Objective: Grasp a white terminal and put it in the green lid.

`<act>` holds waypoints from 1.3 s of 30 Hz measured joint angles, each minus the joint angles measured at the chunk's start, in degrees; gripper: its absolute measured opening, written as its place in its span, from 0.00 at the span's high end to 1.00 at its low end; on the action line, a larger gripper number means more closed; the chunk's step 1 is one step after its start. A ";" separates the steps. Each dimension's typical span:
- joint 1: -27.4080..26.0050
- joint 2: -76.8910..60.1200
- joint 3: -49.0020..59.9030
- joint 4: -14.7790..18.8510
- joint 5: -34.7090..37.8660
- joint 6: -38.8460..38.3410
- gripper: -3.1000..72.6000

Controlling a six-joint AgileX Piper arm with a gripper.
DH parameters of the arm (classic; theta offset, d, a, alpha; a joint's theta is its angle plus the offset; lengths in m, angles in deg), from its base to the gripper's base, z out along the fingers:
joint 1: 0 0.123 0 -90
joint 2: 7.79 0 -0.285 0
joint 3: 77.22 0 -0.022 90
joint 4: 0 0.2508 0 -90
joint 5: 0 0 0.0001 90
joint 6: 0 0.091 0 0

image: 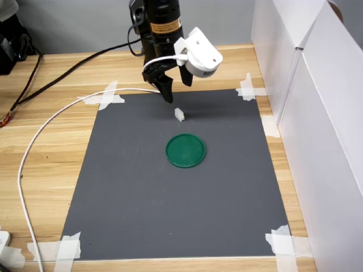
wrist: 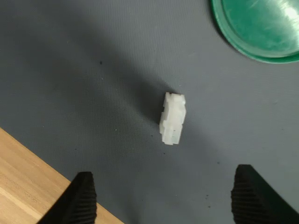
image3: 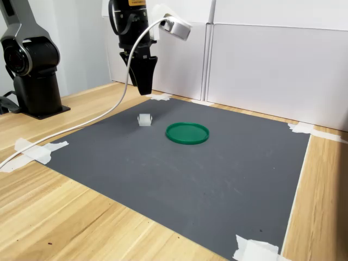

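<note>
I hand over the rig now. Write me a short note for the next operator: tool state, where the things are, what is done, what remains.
Tool: open and empty, above the mat, fingers over the white terminal but not yet down around it.
White terminal: lies on the grey mat, apart from the green lid.
Green lid: empty, flat on the mat.
Done: approach only.
Left: lower, close on the terminal, lift, carry it to the lid, release.
</note>
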 joint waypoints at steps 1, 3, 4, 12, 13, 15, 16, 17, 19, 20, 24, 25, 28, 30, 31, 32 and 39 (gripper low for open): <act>0.00 0.46 0.00 0.00 0.00 0.16 0.03; 0.00 1.30 0.00 0.00 0.00 0.43 0.03; 0.00 1.68 0.00 0.00 -0.13 0.56 0.03; 0.00 3.45 0.47 -0.25 -2.94 0.22 0.03; 0.00 3.45 1.01 -0.25 -3.92 -0.24 0.03; 0.00 3.45 2.64 -0.41 -5.48 -1.21 0.03; 0.00 3.45 3.38 -0.54 -6.06 -1.71 0.03; 0.00 3.45 4.25 -0.60 -6.75 -2.10 0.03; 0.00 3.45 5.58 -0.69 -8.12 -2.56 0.03; 0.00 3.45 5.93 -0.69 -8.65 -2.73 0.03; 0.00 3.45 6.46 -0.69 -10.68 -2.78 0.03; 0.00 3.45 6.46 -0.69 -11.10 -3.01 0.03; 0.00 3.45 6.48 -0.69 -12.60 -4.07 0.03; 0.00 3.81 6.48 -0.58 -13.22 -4.26 0.03; 0.00 4.18 6.48 -0.44 -13.30 -4.26 0.03; 0.00 4.61 6.48 -0.44 -13.30 -4.26 0.03; 0.00 5.79 6.76 -0.44 -13.45 -4.28 0.03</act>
